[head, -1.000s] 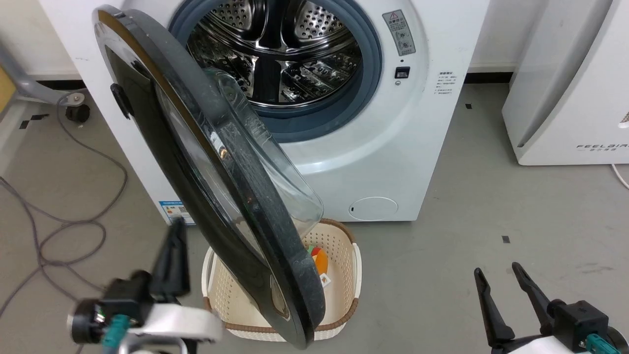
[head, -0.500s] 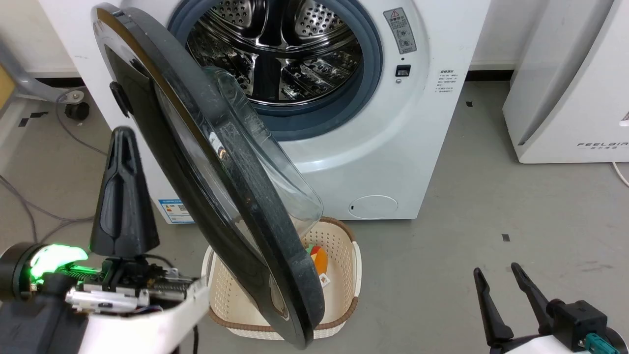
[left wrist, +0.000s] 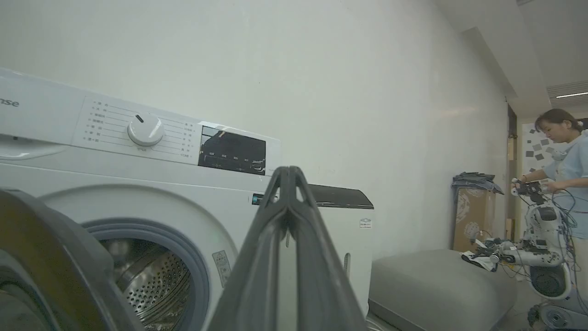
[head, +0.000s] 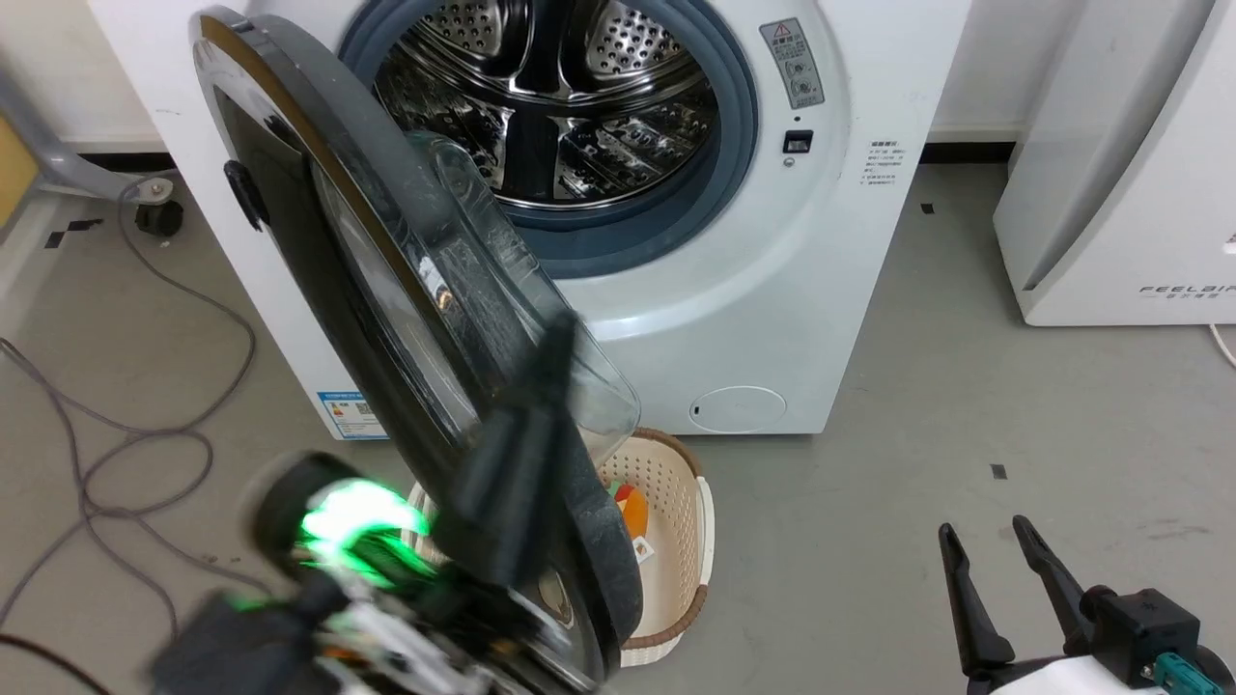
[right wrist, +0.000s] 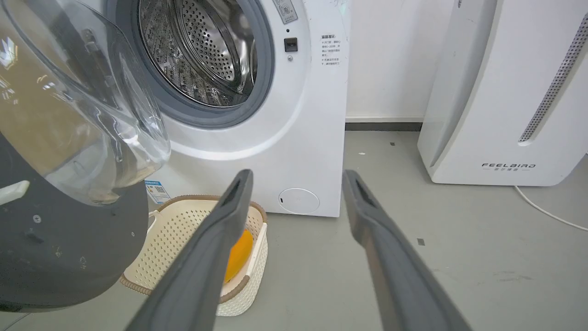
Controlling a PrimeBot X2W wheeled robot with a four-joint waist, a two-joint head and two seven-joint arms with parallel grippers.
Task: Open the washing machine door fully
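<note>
The left pincer (left wrist: 286,184) was clenched, its two dark fingers pressed together with nothing between them. In the head view it was a blur before the lower left of the washing machine (head: 772,290), overlapping the near rim of the washing machine door (head: 290,222); whether it touched that rim could not be told. Seen from its own wrist it pointed up toward the machine's control panel (left wrist: 138,133). The right pincer (head: 983,529) stood released, jaws wide apart and holding nothing, well out from the machine's right front over bare floor (head: 917,386). The door hung partway open on the machine's left side, its clear glass bowl (head: 483,251) turned toward the perforated steel drum (head: 550,106) and grey rubber ring (head: 739,125). Its free edge reached out over a cream basket (head: 676,541), which sat on the floor just in front of the machine with something orange (head: 632,514) inside. Left of the machine, grey cables (head: 145,454) looped across the floor. Right of the machine a white appliance (head: 1110,193) stood against the pale wall (left wrist: 344,69), and farther right a person (left wrist: 567,156) stood with hands at another robot (left wrist: 542,248).
</note>
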